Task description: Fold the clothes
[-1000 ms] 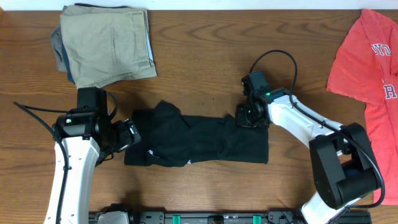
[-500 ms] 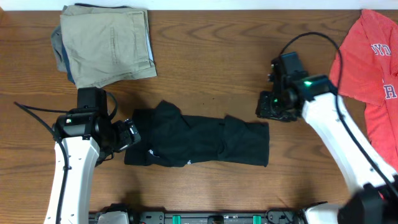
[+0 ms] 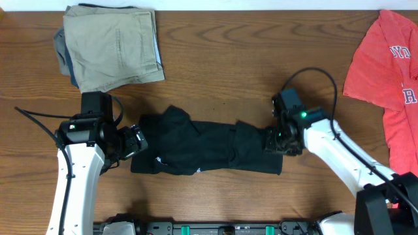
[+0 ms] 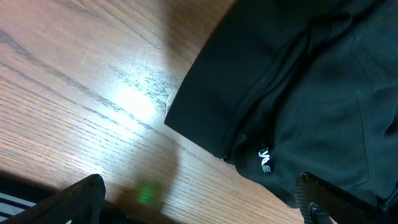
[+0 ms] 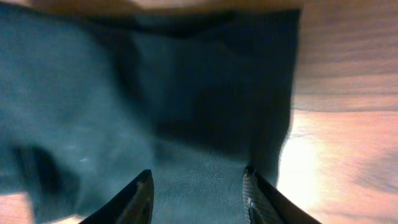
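Observation:
A plain black garment (image 3: 209,149) lies roughly folded across the table's middle, its small white logo (image 4: 265,159) showing near its left end. My left gripper (image 3: 136,141) is open at that left end, fingers wide apart (image 4: 199,196) over bare wood beside the fabric (image 4: 298,93). My right gripper (image 3: 274,141) is open at the garment's right end, its two fingers (image 5: 198,186) spread just above the black cloth (image 5: 155,106). A red white-lettered tee (image 3: 386,72) lies flat at the far right.
A stack of folded clothes with khaki trousers on top (image 3: 111,46) sits at the back left. The wooden table (image 3: 222,72) shows between the stack and the red tee. A cable loops above the right arm (image 3: 313,75).
My right arm lifted away to the upper right, then came back down onto the black garment's right end. The left arm and the garment have not moved.

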Controlling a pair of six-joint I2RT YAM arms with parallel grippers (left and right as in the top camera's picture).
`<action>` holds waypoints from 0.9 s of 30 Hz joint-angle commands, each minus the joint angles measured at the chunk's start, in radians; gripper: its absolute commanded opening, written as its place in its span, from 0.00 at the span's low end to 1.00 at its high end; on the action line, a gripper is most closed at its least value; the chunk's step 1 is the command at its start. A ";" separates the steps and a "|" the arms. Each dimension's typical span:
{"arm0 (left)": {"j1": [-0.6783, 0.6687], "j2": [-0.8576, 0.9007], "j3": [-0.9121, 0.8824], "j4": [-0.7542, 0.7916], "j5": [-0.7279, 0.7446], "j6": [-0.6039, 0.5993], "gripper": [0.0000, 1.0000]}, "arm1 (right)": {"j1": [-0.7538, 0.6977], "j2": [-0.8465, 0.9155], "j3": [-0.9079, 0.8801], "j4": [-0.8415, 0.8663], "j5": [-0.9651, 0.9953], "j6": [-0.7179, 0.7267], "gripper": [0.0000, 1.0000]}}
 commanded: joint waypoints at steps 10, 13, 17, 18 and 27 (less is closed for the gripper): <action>0.007 -0.001 -0.016 -0.002 0.003 0.014 0.98 | -0.025 0.005 -0.065 0.053 0.012 0.051 0.49; 0.007 0.000 -0.027 0.002 0.003 0.013 0.98 | -0.075 0.000 -0.007 0.004 0.012 0.022 0.52; 0.007 0.000 -0.041 0.031 0.001 0.014 0.98 | -0.165 -0.001 0.111 -0.106 0.012 -0.053 0.64; 0.008 0.003 -0.041 0.045 -0.007 0.014 0.98 | -0.192 -0.001 0.145 -0.137 0.012 -0.077 0.76; 0.084 0.085 -0.041 0.205 0.031 0.041 0.98 | -0.402 -0.001 0.234 -0.248 0.027 -0.125 0.99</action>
